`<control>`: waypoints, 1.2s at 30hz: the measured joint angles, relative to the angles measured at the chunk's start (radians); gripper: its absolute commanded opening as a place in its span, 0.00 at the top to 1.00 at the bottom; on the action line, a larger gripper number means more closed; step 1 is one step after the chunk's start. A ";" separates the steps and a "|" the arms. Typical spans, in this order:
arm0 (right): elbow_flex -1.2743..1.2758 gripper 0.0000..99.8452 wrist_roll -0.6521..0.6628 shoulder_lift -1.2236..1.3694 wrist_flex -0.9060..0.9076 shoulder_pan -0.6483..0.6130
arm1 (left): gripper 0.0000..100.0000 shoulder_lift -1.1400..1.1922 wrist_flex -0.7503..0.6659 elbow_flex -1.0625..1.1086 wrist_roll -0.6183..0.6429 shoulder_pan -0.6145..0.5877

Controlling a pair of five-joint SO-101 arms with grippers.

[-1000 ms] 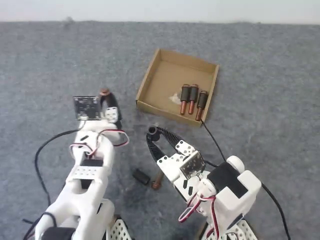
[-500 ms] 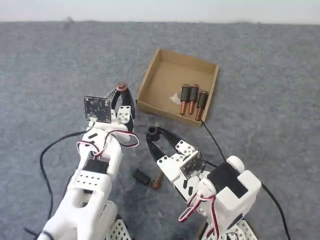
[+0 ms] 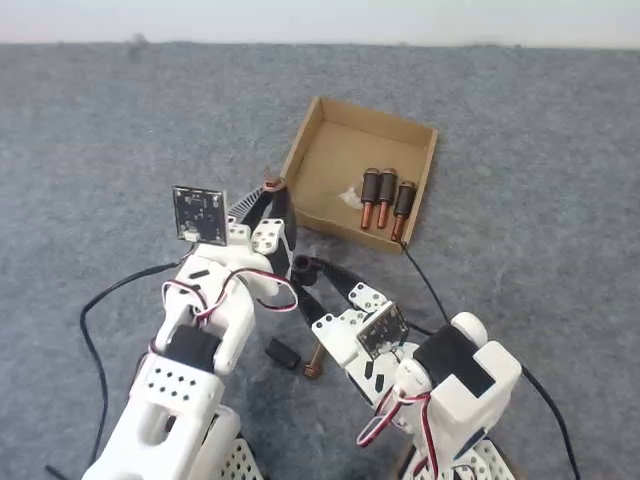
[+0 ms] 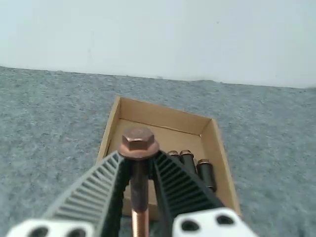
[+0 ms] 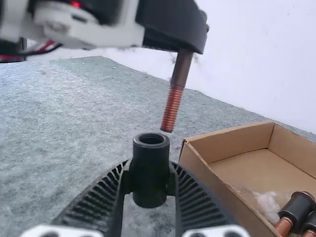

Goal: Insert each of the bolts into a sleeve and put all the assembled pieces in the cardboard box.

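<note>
Jaws of the left gripper [image 4: 139,159] clench a copper bolt [image 4: 139,143], hex head above them, threaded tip hanging below, just over the upright black sleeve [image 5: 150,148] clamped in the right gripper [image 5: 149,171]; cardboard box [image 4: 163,117] lies just beyond.

A grey, felt-like carpet [image 3: 520,120] covers the whole table up to the pale wall [image 3: 400,18] along the top of the frame. The open cardboard box [image 3: 335,150] sits on it just above centre, turned slightly askew. At lower centre a loose black sleeve [image 3: 282,353] lies just beside a copper bolt [image 3: 316,361], and a black cable [image 3: 92,320] loops over the carpet at lower left.
</note>
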 measured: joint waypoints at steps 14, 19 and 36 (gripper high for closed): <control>0.000 0.99 -0.006 0.000 0.000 -0.009 | 0.99 -0.138 0.064 0.000 0.118 0.000; 0.000 0.99 -0.006 0.000 0.000 -0.008 | 0.99 -0.138 0.064 0.000 0.127 0.000; -0.002 0.99 -0.006 0.000 0.103 -0.008 | 0.99 -0.474 0.270 0.064 0.127 0.098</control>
